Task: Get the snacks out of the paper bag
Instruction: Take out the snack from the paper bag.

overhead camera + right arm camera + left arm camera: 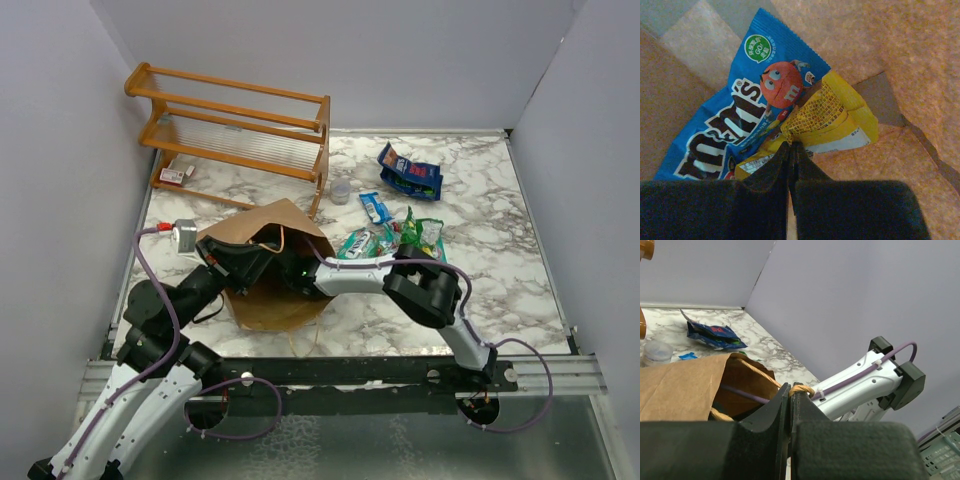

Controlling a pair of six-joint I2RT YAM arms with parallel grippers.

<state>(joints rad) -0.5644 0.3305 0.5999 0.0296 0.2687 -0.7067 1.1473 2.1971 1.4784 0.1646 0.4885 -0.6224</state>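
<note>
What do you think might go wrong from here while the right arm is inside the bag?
The right gripper pinches the yellow packet only at its edge, so it may slip free on withdrawal. The left gripper holds the paper bag by one thin handle, which might tear if the arm snags the bag.

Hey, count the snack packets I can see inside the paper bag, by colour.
Inside the paper bag, right wrist view:
blue packet: 1
yellow packet: 1
Total: 2
</note>
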